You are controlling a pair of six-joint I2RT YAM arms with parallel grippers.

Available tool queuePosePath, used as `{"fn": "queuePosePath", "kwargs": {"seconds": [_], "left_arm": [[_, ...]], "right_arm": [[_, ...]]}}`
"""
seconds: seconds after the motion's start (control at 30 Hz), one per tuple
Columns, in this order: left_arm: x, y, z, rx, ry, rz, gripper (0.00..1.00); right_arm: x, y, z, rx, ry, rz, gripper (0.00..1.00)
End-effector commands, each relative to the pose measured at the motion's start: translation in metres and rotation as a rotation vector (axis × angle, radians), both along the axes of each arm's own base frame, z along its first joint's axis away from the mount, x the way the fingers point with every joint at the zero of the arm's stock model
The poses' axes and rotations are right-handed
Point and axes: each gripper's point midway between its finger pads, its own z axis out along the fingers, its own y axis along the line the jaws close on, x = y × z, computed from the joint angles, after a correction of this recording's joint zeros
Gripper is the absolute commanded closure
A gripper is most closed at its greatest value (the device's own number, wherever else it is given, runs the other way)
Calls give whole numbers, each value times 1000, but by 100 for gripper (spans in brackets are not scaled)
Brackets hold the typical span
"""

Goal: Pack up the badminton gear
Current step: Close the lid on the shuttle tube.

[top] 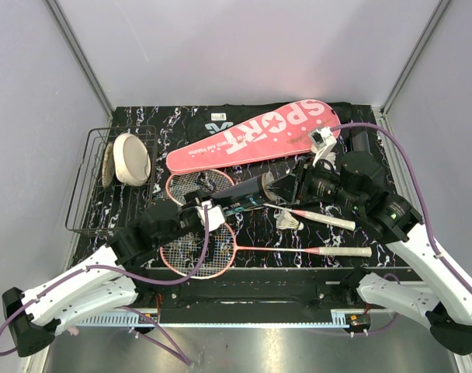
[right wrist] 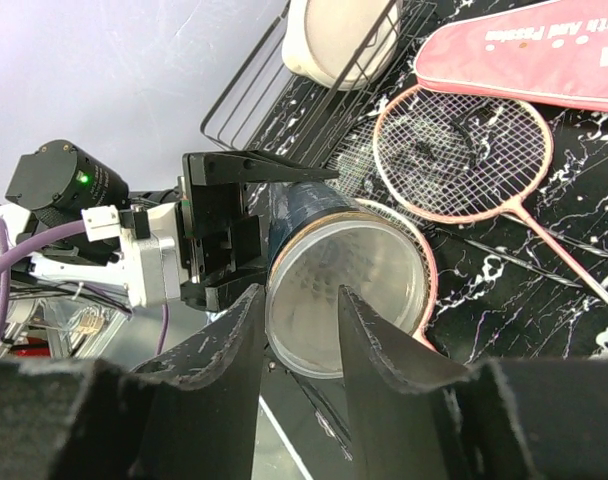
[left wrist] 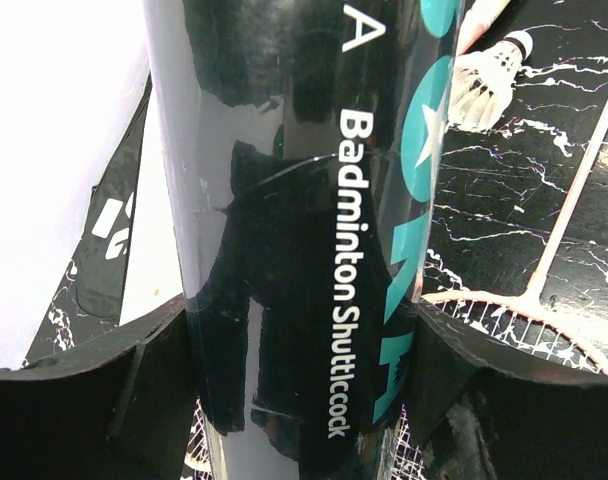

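"So, where is the tube point(top: 248, 193) at this point?"

"Off the worktop point(top: 298, 263), lying on its side in the air above the heads of the rackets point(top: 199, 250). The left jaws are clamped near its left end, one finger on each side of the 'Badminton Shuttlecock' lettering. Its lidded end faces the right arm."

"And the right jaws?"

"Parted, with nothing between them, just in front of that end. The lid of the tube looks pale. I cannot tell whether anything sits in there already."

"Which step is this, then?"

"Opening the tube, I'd say. One shuttlecock point(top: 289, 221) lies on the worktop between the two racket shafts, near the right arm."

"So the next move?"

"Probably the right jaws close on the lid at the tube's end. Then they pull it off while the left arm holds the tube level."

"And the rest of the gear?"

"Both rackets lie loose. The pink case point(top: 259, 136) and the black bag point(top: 213, 120) sit at the back. Most of the packing looks undone."
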Motion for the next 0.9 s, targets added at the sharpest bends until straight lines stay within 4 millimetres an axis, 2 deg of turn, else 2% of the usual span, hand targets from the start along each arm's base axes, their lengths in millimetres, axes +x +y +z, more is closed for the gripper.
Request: {"fn": "queuePosePath", "kwargs": {"seconds": [0.0,0.07,0.2,0.3,0.37,0.53,0.67,0.87], "left_arm": [[1,-12,55,-145,-93,-31,100],[0,-13,55,-146,-91,-36,100],[0,-13,55,-146,-92,-37,100],[-1,-14,54,-145,-87,-41,100],[0,-15,54,-145,-85,-42,100],[-1,-15,54,-145,-84,-43,100],[-2,-15,53,-148,-81,-47,100],[-1,-15,54,-148,-80,-42,100]], "right_arm": [[-8,6,19,66,-32,44,59],[-8,7,17,62,-31,48,61],[-10,8,18,70,-29,56,72],[-12,8,21,78,-31,66,69],[-14,9,22,83,-30,76,62],[-18,8,29,107,-33,80,63],[-18,7,28,113,-29,78,78],[-18,9,27,116,-23,83,94]]}}
